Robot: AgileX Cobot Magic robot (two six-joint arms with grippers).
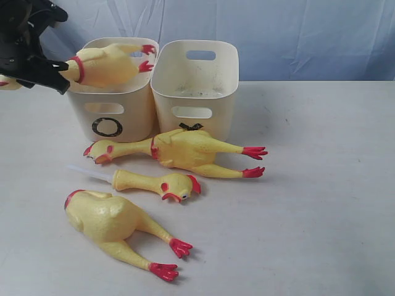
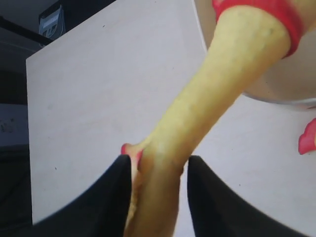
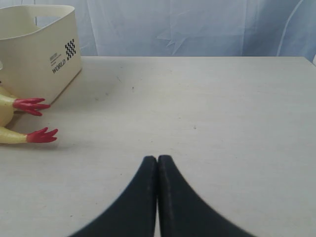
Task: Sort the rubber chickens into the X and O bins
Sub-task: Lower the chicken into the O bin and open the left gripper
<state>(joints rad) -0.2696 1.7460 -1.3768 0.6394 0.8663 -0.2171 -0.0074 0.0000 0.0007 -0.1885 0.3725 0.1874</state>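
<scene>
Two pincers: the left pincer (image 2: 159, 165) clamps one held chicken (image 1: 108, 63) by its neck above the O bin (image 1: 111, 114); the right pincer (image 3: 157, 165) is pressed together (empty). Three more lie on the table (image 1: 321, 185) before the O bin and the second bin (image 1: 194, 92): long-necked chicken (image 1: 185, 150), small chicken (image 1: 151, 182), nearest chicken (image 1: 108, 219).

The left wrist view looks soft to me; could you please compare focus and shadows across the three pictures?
Left wrist view: the held chicken and left tool are blurred, close to the lens. Exterior view: sharp, even light, faint shadow under the nearest chicken. Right wrist view: lettering on the bin crisp, right tool soft-edged.
</scene>
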